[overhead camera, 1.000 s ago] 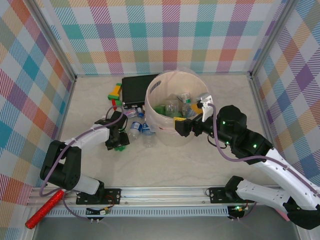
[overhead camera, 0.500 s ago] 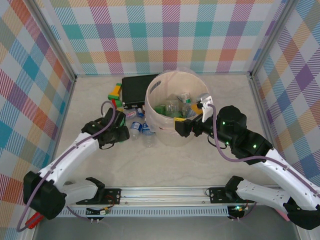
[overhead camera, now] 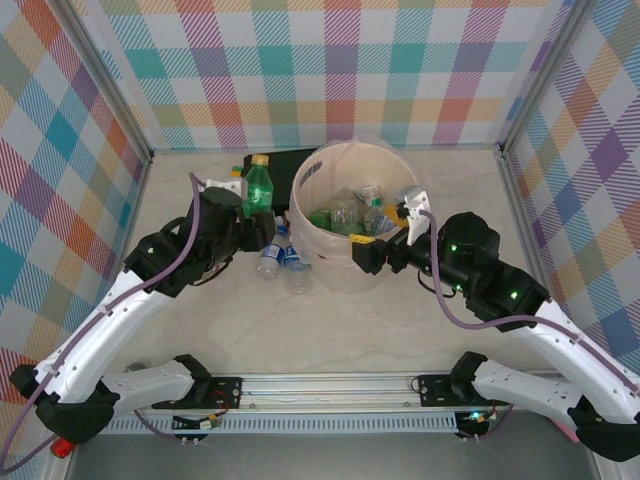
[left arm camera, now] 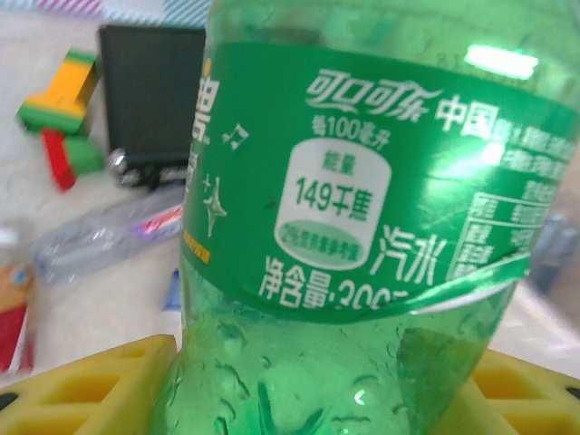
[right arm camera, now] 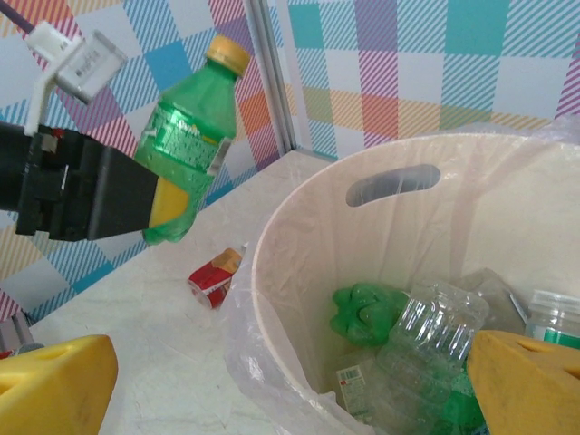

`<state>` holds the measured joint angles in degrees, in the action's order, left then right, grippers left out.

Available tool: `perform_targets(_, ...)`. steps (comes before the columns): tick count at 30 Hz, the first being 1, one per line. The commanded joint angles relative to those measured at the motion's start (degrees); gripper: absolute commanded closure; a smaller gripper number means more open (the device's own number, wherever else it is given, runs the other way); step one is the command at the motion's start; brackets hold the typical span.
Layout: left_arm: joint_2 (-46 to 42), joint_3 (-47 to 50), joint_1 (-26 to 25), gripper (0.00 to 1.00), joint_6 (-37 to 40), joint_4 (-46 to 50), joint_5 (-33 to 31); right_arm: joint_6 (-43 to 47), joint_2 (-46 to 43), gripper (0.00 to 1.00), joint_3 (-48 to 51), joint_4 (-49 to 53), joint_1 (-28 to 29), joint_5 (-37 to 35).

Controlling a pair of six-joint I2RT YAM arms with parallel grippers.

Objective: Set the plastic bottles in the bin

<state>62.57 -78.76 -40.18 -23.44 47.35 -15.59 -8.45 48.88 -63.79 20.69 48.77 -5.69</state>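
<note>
**Asker:** How far along is the clearing-up?

**Describer:** By the look of it, more than halfway. The bin (overhead camera: 297,205), a wide round bucket with a clear liner, stands at the middle of the tabletop (overhead camera: 420,320). It already holds a heap of bottles (right arm camera: 426,335), clear and green. There are several, though the heap is too tangled for an exact count.

**Asker:** Is 1 being carried?

**Describer:** Yes. The left fingers (left arm camera: 82,381) are partly closed around the lower part of a green bottle (overhead camera: 258,188) with a yellow cap. It is held upright in the air, just left of the bin and above the black box (overhead camera: 285,165). It is not yet over the rim.

**Asker:** And the other arm?

**Describer:** The right fingers (right arm camera: 54,381) are spread wide and hold nothing. They hover at the near side of the bin.

**Asker:** What is left?

**Describer:** At least 2 clear bottles (overhead camera: 270,258) lie on the tabletop, close against the bin's left side. A red-labelled bottle (right arm camera: 216,276) lies beside them. The coloured toy blocks (left arm camera: 59,95) next to the box are not part of the job.
</note>
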Motion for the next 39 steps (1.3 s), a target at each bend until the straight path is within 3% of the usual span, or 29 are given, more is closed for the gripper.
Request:
perform_targets(1, 2.54, -5.12, -3.32, 0.4, 4.83, -4.44, 0.04, 0.51, -1.26, 0.01, -0.11, -2.79, 0.27, 0.58)
perform_targets(9, 10.59, -10.12, -10.48, 0.4, 10.68, -14.2, 0.91, 0.06, -2.26, 0.01, 0.0, -1.64, 0.27, 0.28)
perform_targets(18, 20.54, -14.9, -11.41, 0.39, 10.75, -17.57, 3.42, -0.34, -4.29, 0.01, -0.37, -0.03, 0.27, -0.6)
perform_targets(22, 22.65, -15.63, -11.43, 0.32, 9.81, -17.85, 3.72, -0.3, -4.8, 0.01, -0.28, 0.31, 0.27, -0.73)
perform_targets(26, 22.58, -15.94, -11.4, 0.13, 8.92, -17.13, 2.61, -0.09, -4.76, 0.01, -0.57, 0.67, 0.27, -0.72)
perform_targets(29, 21.49, -15.37, -11.33, 0.06, 8.28, -17.46, 1.02, -0.16, -4.68, 0.01, -0.56, 0.58, 0.27, -0.79)
perform_targets(33, 19.42, -14.46, -11.28, 0.0, 7.96, -17.21, -3.19, -0.25, -4.37, 0.01, -0.68, 0.41, 0.27, -0.55)
perform_targets(39, 14.33, -11.09, -9.4, 0.01, 6.93, -17.43, -6.76, -0.29, -3.28, 0.01, -1.58, 0.67, 0.28, 1.08)
